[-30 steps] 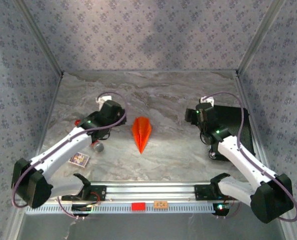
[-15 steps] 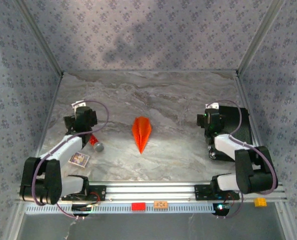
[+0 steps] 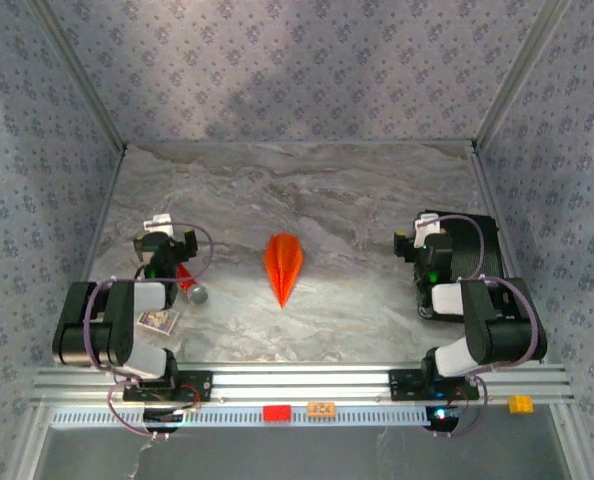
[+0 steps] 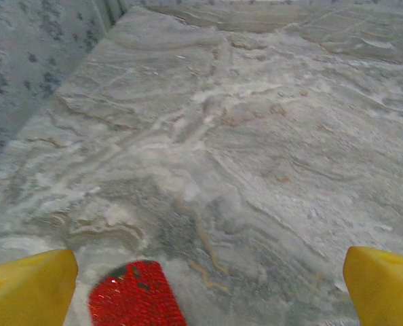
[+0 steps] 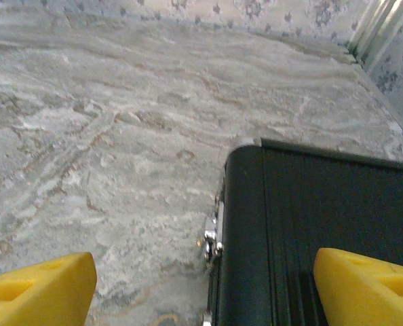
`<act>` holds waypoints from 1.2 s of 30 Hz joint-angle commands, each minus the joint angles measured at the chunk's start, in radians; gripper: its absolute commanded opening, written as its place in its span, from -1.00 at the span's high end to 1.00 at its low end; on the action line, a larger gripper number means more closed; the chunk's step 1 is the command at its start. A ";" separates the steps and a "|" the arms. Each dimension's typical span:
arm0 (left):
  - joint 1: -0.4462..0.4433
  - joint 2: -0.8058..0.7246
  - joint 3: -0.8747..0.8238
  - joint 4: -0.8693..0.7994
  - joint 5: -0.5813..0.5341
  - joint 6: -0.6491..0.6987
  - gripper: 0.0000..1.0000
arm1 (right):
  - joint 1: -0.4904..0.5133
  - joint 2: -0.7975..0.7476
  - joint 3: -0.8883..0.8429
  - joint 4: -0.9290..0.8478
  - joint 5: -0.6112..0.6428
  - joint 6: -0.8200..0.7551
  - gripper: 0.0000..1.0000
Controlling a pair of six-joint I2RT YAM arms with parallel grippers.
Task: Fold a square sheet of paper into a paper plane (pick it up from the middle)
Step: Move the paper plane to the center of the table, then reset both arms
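Observation:
The square sheet of paper lies folded into the paper plane [image 3: 283,265], a bright orange dart flat on the marble table in the middle, its point toward the near edge. Neither gripper touches it. My left gripper [image 3: 160,243] is folded back at the left, well apart from the plane. In the left wrist view the left gripper [image 4: 208,292] is open, its yellow fingertips [image 4: 26,288] wide apart over the table. My right gripper [image 3: 427,240] sits at the right. Seen from its wrist, the right gripper [image 5: 201,292] is open and holds nothing.
A black case [image 3: 469,262] lies at the right, under the right gripper, black case [image 5: 317,224]. A red cylinder with a grey tip [image 3: 190,285] and a small white card [image 3: 159,320] lie near the left arm. A red object [image 4: 137,297] lies just below the left fingers. Patterned walls enclose the table.
Both arms have drawn back from beside the plane and folded up over their bases. Both grippers stayed open. The plane has not moved.

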 commanded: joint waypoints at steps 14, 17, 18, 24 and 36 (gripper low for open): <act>0.005 0.050 0.074 0.011 -0.052 -0.034 -0.99 | -0.048 0.037 0.079 -0.095 0.034 0.084 -0.98; 0.005 0.051 0.073 0.012 -0.054 -0.033 -0.99 | -0.051 0.036 0.081 -0.099 0.030 0.084 -0.98; 0.005 0.048 0.074 0.012 -0.053 -0.033 -0.99 | -0.050 0.036 0.080 -0.097 0.029 0.084 -0.98; 0.005 0.049 0.074 0.012 -0.053 -0.033 -0.99 | -0.050 0.036 0.080 -0.098 0.030 0.084 -0.98; 0.005 0.050 0.074 0.012 -0.053 -0.033 -0.99 | -0.050 0.036 0.079 -0.096 0.031 0.084 -0.98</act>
